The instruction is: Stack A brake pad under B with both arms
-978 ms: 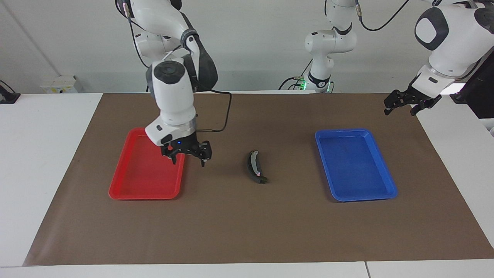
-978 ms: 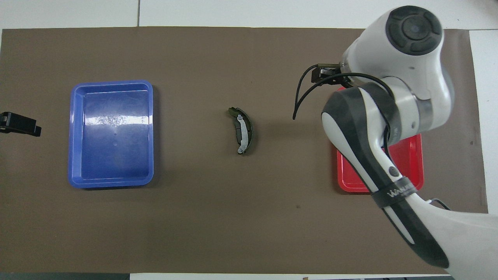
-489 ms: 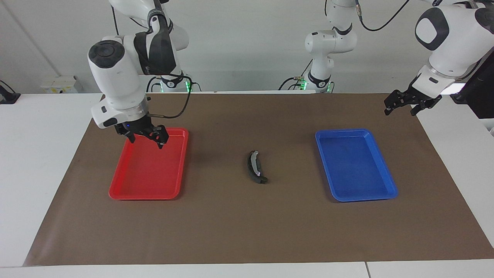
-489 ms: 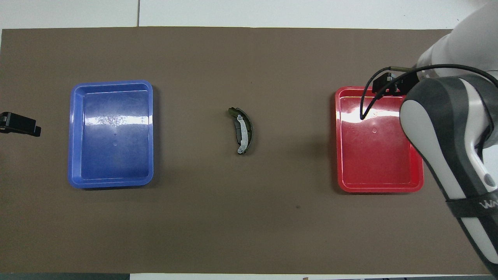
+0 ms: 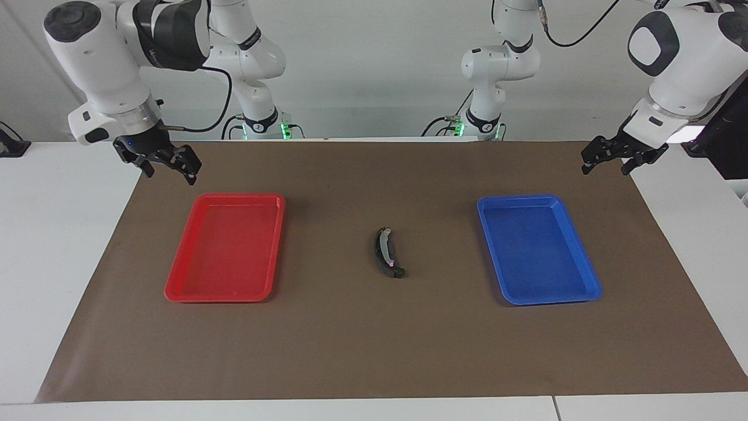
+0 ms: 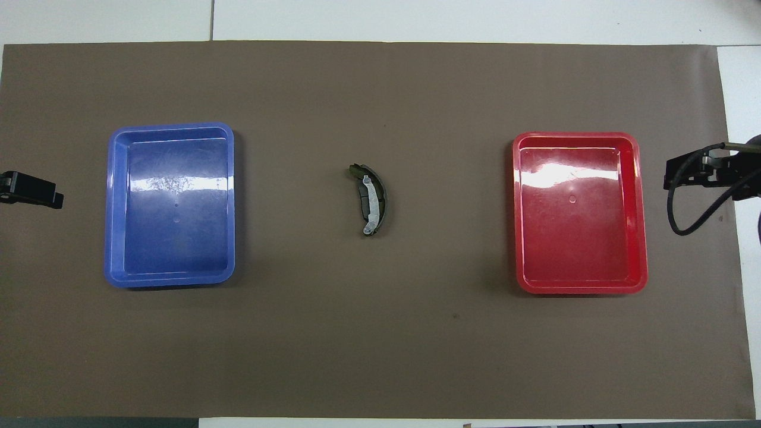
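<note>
Over the mat's ends, right gripper (image 5: pixel 166 165) and left gripper (image 5: pixel 608 158), jaws spread.

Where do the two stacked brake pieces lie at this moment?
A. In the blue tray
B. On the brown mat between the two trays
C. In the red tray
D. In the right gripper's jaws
B: the stacked brake pieces rest on the bare brown mat between the red tray and the blue tray; both trays hold nothing, and neither gripper holds anything.
</note>
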Robot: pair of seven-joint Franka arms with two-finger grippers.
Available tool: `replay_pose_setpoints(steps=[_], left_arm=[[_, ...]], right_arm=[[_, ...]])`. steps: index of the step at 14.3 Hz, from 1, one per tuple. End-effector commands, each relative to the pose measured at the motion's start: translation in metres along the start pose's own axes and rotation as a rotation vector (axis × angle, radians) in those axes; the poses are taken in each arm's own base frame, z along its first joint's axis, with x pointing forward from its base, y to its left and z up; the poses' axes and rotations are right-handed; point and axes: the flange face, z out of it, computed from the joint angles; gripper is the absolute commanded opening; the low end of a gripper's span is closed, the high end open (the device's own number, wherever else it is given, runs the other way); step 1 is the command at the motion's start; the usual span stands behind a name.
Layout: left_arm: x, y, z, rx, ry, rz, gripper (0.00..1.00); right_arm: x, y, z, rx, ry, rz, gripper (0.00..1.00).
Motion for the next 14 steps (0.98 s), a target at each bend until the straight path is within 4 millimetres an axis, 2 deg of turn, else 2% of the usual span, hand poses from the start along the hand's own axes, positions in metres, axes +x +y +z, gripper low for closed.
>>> replay_pose_setpoints(steps=[1,5,8,9,11,14], left_arm=[[-0.004,-0.001,-0.007,-0.003,0.01,0.001,0.98],[-0.004,-0.001,-0.007,-0.003,0.01,0.001,0.98],[-0.004,-0.001,-0.007,-0.003,0.01,0.001,0.99],[-0.004,-0.001,-0.007,-0.003,0.01,0.001,0.98],[-0.004,-0.001,-0.007,-0.003,0.01,0.001,0.98],[-0.004,-0.001,-0.007,-0.003,0.01,0.001,0.98]], right_arm=[[-0.002,-0.005,-0.033,-0.01,-0.015,-0.058,1.0],[0.006,-0.004,-0.042,-0.001,0.002,-0.076,1.0],[0.003,-0.014,-0.044,0.0,-0.005,-0.096,1.0],[0.0,-0.015,-0.055,0.0,-0.006,-0.099,1.0],[0.005,-0.029,-0.053,-0.009,-0.019,-0.132,1.0],[0.004,-0.028,-0.053,-0.008,-0.024,-0.19,1.0]])
